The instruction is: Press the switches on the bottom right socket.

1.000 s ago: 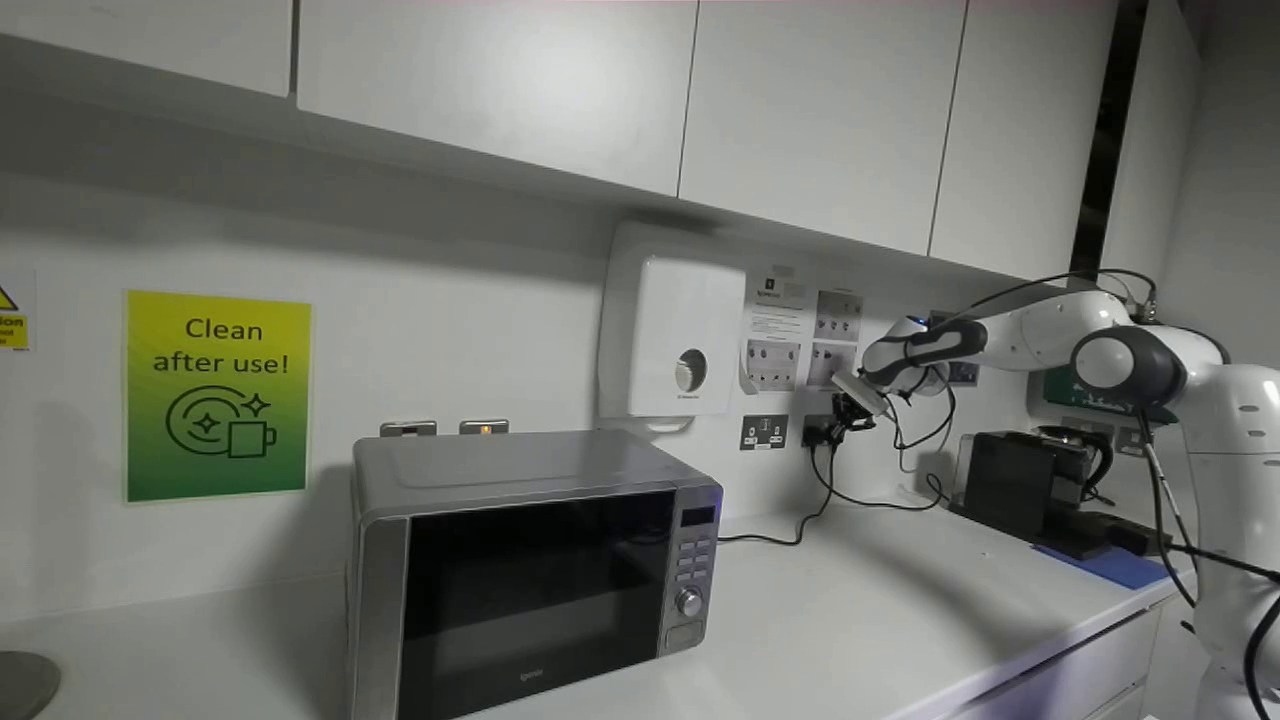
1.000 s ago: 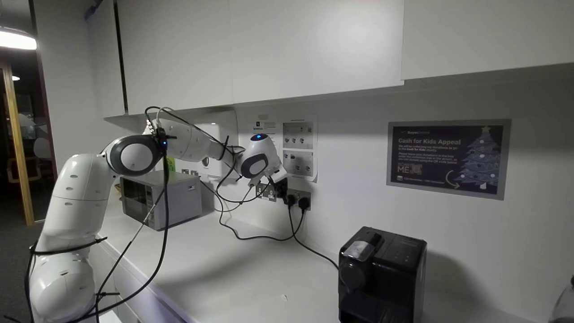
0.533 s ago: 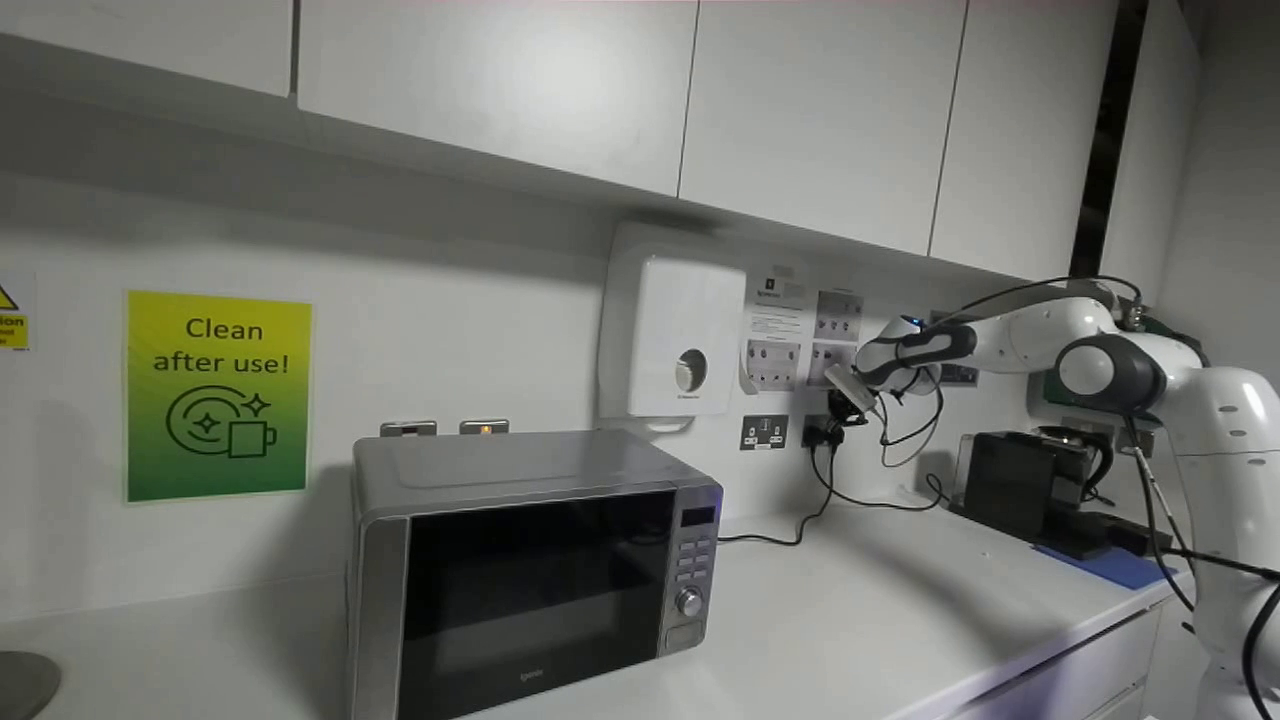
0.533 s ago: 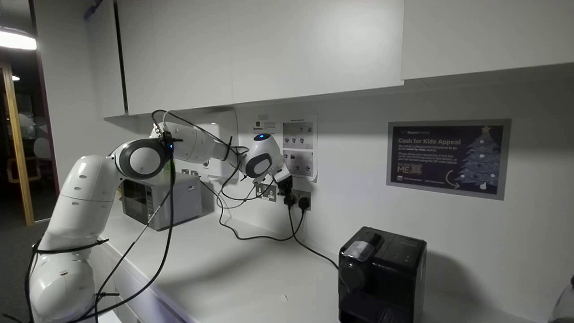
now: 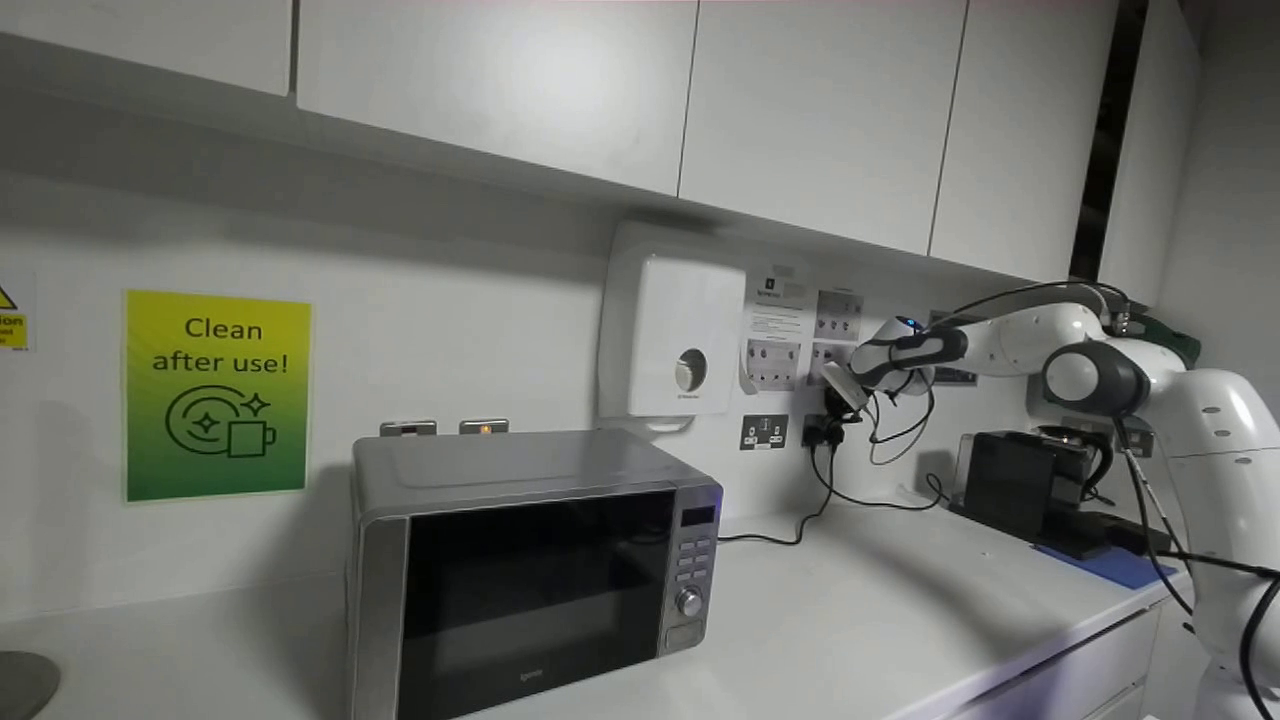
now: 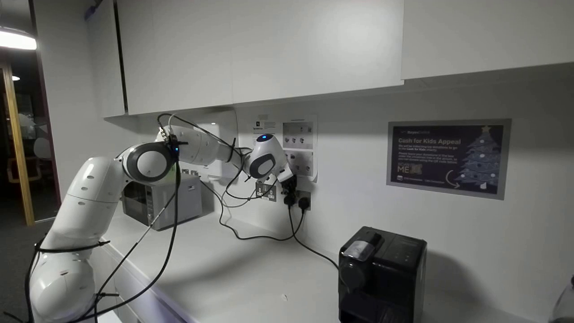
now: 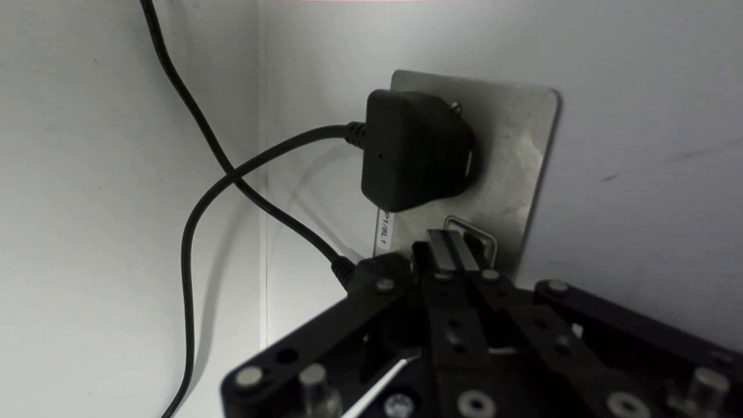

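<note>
The socket plate with plugs looks metallic grey in the wrist view [image 7: 516, 145]. It also shows in both exterior views [image 5: 811, 421] [image 6: 307, 194]. One black plug [image 7: 415, 148] sits in its far side; a second black plug [image 7: 380, 267] is partly behind my gripper. Between the plugs is a small framed switch [image 7: 491, 242], partly covered by my fingertips. Any other switch is hidden. My gripper [image 7: 447, 235] is shut and empty, its fingertips over the switch frame. Contact cannot be told. In both exterior views the gripper [image 5: 838, 405] [image 6: 289, 184] is just above the plugs at the wall.
Black cords [image 7: 191, 249] hang from the plugs onto the counter. Another socket plate [image 5: 763, 432] is beside this one. A microwave [image 5: 540, 580], a white dispenser [image 5: 672, 330] and a black coffee machine [image 6: 381, 273] stand around. Cupboards [image 6: 314, 49] hang above.
The arm and gripper have moved along the wall, rightward in one exterior view and leftward in another, closer over the plugs. The gripper has stayed at about the same height.
</note>
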`<state>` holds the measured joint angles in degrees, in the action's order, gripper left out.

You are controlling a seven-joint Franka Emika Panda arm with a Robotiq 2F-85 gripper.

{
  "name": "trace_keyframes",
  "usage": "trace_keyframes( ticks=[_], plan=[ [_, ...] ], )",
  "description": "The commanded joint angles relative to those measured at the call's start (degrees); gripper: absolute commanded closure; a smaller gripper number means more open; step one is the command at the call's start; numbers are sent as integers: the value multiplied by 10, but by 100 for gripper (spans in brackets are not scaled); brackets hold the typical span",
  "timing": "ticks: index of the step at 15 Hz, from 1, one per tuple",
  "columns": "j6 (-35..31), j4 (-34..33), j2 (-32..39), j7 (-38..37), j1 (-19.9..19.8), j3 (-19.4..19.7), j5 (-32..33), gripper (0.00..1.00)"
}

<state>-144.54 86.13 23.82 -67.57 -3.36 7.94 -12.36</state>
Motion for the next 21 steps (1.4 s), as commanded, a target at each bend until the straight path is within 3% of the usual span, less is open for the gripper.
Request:
trace_keyframes(
  ticks=[1, 21],
  plan=[
    [-9, -28, 14, -24, 1, 8, 6, 100],
    [-10, -59, 54, -54, 2, 10, 9, 100]
  ],
)
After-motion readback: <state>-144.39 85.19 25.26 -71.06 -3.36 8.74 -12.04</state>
